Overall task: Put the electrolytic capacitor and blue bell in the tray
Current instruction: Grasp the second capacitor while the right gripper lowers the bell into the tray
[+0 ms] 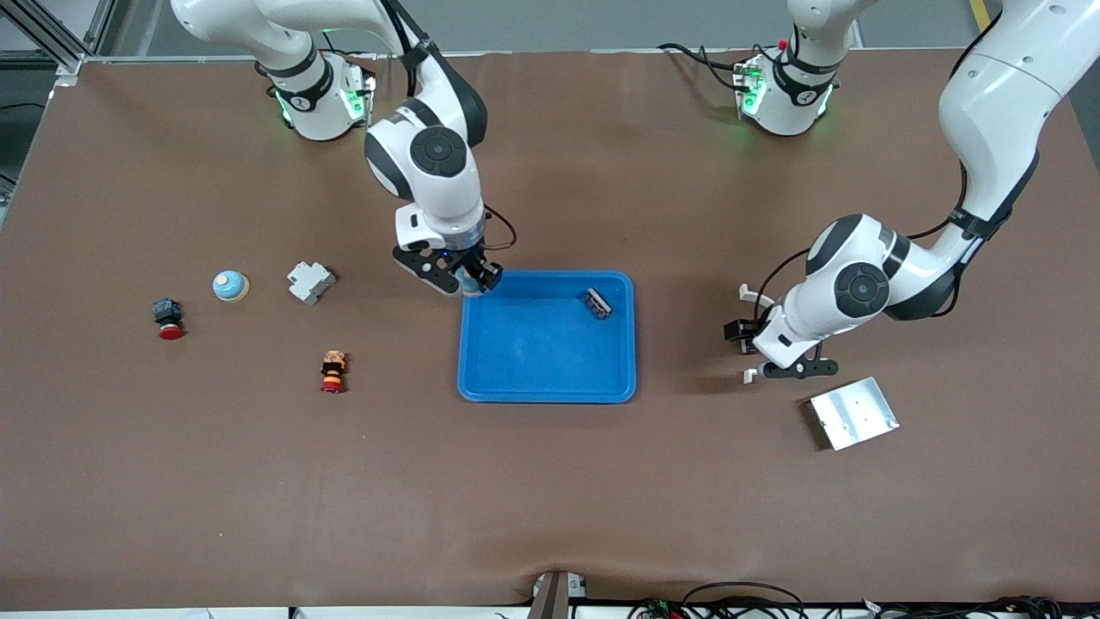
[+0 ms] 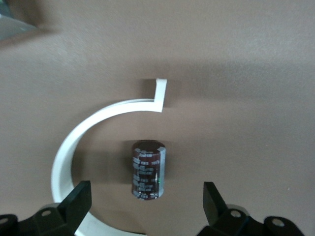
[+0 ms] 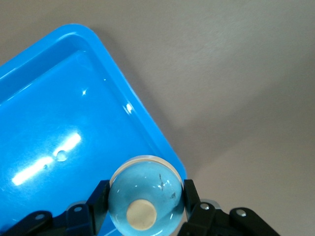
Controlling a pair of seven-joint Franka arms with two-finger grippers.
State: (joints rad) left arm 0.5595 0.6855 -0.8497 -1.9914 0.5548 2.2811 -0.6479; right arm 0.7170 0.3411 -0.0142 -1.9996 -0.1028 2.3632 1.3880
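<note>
My right gripper (image 1: 465,280) is shut on a blue bell (image 3: 145,196), a light-blue dome with a cream button, and holds it over the rim of the bright-blue tray (image 1: 546,378) at the corner nearest the right arm's base; the tray also shows in the right wrist view (image 3: 49,108). My left gripper (image 1: 760,348) is open and low over the table, beside the tray toward the left arm's end. In the left wrist view a dark-brown electrolytic capacitor (image 2: 147,169) lies on the table between the open fingers (image 2: 78,201), untouched, inside a white open ring (image 2: 88,132).
A small dark part (image 1: 598,303) lies in the tray. A second blue bell (image 1: 230,285), a grey-white part (image 1: 310,281), a red-and-black button (image 1: 168,319) and an orange-and-red button (image 1: 333,371) lie toward the right arm's end. A silver plate (image 1: 852,413) lies near my left gripper.
</note>
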